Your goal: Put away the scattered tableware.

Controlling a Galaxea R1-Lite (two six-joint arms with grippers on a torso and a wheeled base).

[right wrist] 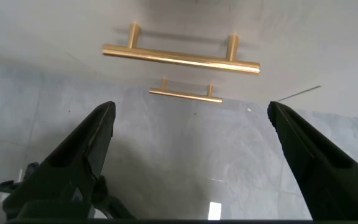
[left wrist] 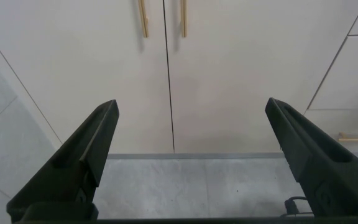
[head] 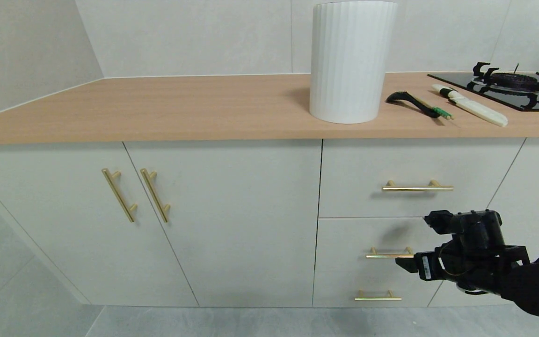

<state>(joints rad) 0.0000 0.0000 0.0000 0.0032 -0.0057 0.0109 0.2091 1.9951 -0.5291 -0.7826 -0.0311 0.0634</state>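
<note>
Wood worktop (head: pixel 180 107) was seen over pale cupboard doors (left wrist: pixel 229 74), faced by L gripper (left wrist: pixel 191 106), jaws wide apart. On top were set white ribbed canister (head: pixel 350 61), black-handled utensil (head: pixel 414 104), white knife (head: pixel 469 105), all left of hob (head: pixel 515 86). R gripper (head: pixel 419 241), jaws apart, was held just by mid drawer handle (head: pixel 390 255).
</note>
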